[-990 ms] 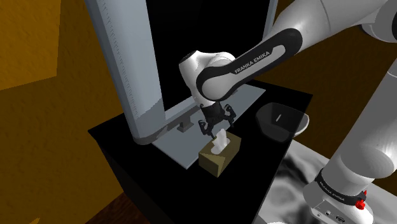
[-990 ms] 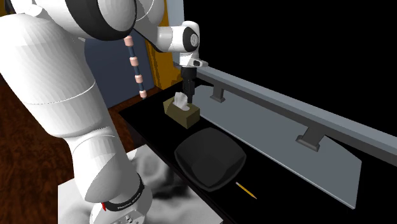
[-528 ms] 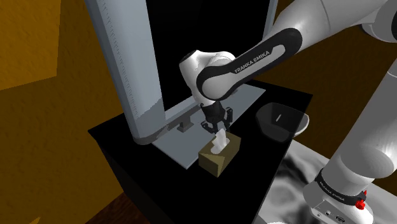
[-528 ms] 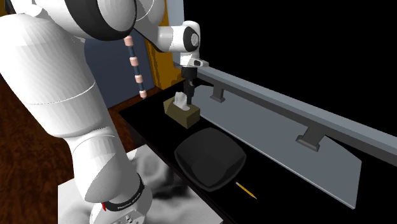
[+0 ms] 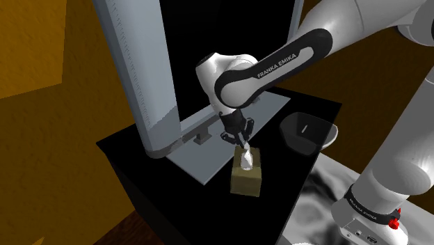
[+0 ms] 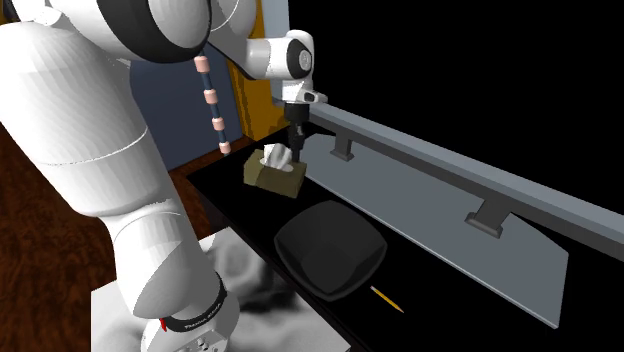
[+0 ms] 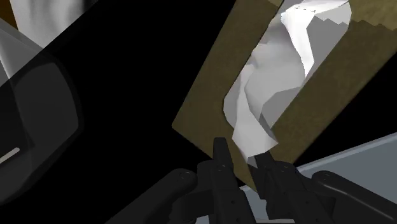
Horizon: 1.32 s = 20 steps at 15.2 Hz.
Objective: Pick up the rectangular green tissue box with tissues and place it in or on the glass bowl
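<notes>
Turned and shifted since the earlier frame, the olive-brown tissue box (image 5: 247, 182) is now being seen nearer the open edge of the black table (image 5: 135, 163), its white tissue (image 5: 245, 160) being pinched between the closed fingers of the gripper (image 5: 241, 143); whether the box is being lifted clear cannot be told. Bare tabletop is being left between the box and the dark bowl (image 5: 303, 132). Behind the gripper the way is being blocked by the grey base plate (image 5: 198, 159) and upright grey panel (image 5: 139, 76), and a thin yellow stick (image 6: 385, 297) is lying past the bowl.
</notes>
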### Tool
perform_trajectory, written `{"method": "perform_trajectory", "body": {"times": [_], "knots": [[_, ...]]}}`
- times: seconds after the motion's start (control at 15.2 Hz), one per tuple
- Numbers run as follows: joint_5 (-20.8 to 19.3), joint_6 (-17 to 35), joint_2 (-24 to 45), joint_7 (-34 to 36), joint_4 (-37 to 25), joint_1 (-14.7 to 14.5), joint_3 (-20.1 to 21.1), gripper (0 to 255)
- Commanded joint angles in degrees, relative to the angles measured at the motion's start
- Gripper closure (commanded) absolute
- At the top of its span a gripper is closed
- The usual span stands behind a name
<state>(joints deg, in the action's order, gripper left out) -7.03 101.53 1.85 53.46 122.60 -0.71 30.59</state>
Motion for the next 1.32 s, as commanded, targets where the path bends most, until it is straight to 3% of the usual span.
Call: {"method": "perform_trajectory", "body": {"times": [0.0,1.25], "knots": [[0.4,-1.2,-0.5,-0.4,-0.8,0.0,0.0,255],[2.5,-15.2,-5.4,-3.5,-10.7,0.3,-0.3,255]]}}
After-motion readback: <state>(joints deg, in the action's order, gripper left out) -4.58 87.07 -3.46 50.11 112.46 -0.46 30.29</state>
